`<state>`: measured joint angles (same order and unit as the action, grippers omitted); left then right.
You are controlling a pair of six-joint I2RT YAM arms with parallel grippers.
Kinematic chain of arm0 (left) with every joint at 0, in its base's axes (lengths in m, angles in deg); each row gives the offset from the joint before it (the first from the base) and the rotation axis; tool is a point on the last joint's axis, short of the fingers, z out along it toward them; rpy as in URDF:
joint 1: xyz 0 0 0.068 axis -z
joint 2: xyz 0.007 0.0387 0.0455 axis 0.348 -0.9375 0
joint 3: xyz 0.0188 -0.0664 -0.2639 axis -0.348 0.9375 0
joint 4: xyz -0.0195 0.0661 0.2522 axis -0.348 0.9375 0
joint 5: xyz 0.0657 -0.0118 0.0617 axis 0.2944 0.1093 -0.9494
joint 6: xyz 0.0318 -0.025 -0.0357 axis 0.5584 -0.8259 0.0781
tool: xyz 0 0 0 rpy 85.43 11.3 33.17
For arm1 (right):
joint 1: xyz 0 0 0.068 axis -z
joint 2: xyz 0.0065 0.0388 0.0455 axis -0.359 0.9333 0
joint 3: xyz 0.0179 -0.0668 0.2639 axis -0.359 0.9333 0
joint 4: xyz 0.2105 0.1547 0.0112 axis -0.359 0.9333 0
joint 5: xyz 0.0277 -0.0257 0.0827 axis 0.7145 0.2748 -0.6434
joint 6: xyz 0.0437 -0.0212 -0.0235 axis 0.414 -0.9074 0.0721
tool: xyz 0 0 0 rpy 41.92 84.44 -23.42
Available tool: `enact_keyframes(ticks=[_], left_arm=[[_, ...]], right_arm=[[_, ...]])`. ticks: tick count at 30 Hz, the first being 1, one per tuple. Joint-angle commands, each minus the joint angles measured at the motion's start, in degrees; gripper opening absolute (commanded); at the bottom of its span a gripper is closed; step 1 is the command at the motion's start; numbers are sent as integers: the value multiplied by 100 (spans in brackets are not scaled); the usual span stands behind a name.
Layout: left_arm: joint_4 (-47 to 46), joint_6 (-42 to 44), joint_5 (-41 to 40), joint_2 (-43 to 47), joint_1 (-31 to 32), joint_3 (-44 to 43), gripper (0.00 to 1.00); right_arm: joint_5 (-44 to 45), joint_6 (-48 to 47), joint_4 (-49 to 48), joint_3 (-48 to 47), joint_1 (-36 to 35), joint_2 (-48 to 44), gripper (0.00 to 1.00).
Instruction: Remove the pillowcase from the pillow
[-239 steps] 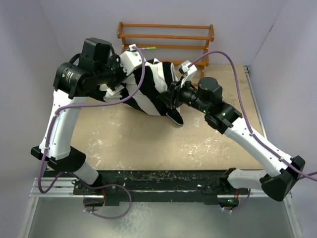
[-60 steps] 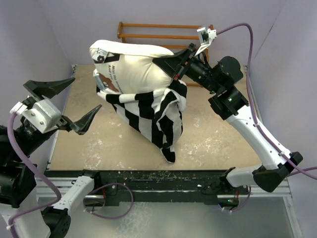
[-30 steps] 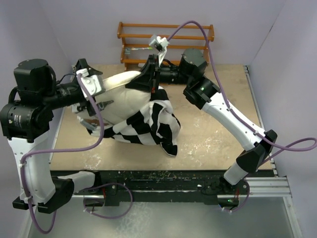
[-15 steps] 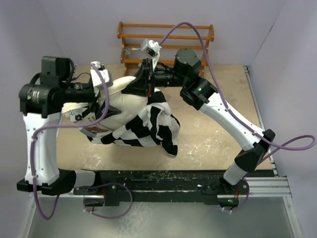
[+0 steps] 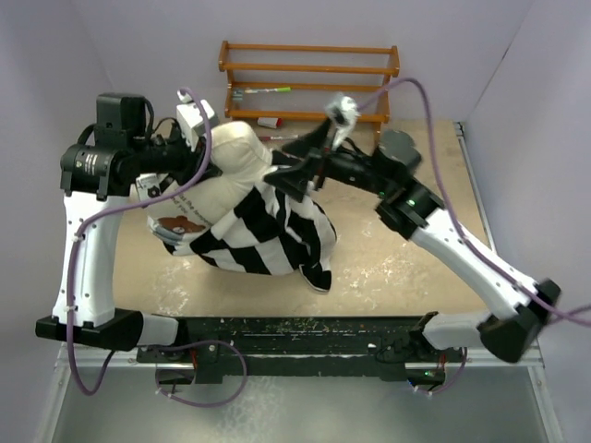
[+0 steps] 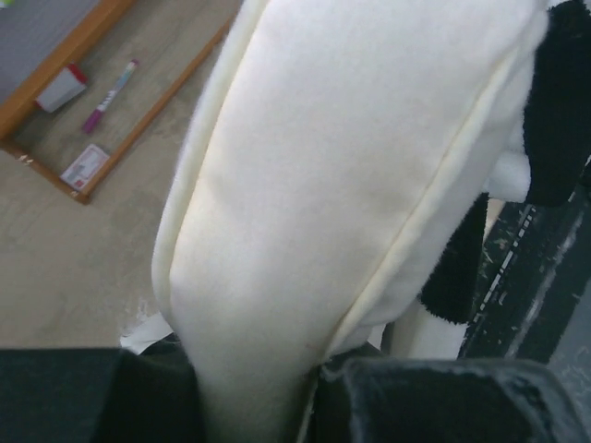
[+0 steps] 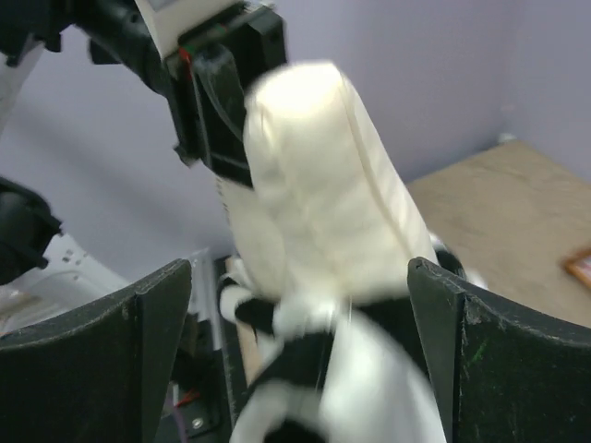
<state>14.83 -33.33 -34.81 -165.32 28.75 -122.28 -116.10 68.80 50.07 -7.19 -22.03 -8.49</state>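
Note:
The cream pillow (image 5: 238,159) is held up over the table's left half, its bear print (image 5: 185,224) facing down-left. The striped pillowcase (image 5: 272,231) still wraps its lower right end and sags to the table. My left gripper (image 5: 205,148) is shut on the pillow's upper left edge. In the left wrist view the pillow (image 6: 342,185) is pinched at the left gripper (image 6: 259,397). My right gripper (image 5: 294,162) stands open at the pillow's right side. In the right wrist view the right gripper (image 7: 295,323) frames the blurred pillow (image 7: 314,185) and pillowcase (image 7: 360,388) without gripping.
A wooden rack (image 5: 309,78) stands against the back wall with a marker (image 6: 111,83), a small red-and-white piece (image 6: 63,88) and a card (image 6: 85,166) on it. Purple walls close in left and right. The black base rail (image 5: 295,337) runs along the near edge.
My left gripper has closed on the pillow's left edge. My right gripper has opened, let go of the pillow and risen.

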Motion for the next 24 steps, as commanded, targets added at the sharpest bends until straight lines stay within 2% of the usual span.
enact_keyframes(ticks=[1, 3, 6, 11, 19, 20, 22, 23, 24], left_arm=[[-763, -667, -1066, -229, -57, -993, 0], [-651, -690, -1001, -389, -60, -1403, 0], [-600, -856, -543, -522, -56, -1793, 0], [-269, -1087, -143, -836, -47, -2455, 0], [-155, -996, -210, -787, -48, -2406, 0], [-144, -980, -224, -782, -47, -2402, 0], [-149, -938, -251, -763, -50, -2387, 0], [-157, -926, -268, -748, -52, -2377, 0], [-167, -914, -273, -737, -50, -2374, 0]], right_arm=[[1308, -31, -918, 1293, 193, -1598, 100], [1544, -241, -881, 2054, 191, -2118, 100], [1527, -359, -964, 2376, 192, -2276, 97], [1756, -546, -938, 2314, 188, -1802, 85], [1595, -627, -938, 1500, 190, -854, 72], [1596, -631, -1043, 1443, 188, -792, 67], [1501, -506, -1009, 1373, 190, -691, 47], [1558, -343, -1143, 1417, 192, -683, 33], [1731, -264, -1193, 1486, 201, -699, 15]])
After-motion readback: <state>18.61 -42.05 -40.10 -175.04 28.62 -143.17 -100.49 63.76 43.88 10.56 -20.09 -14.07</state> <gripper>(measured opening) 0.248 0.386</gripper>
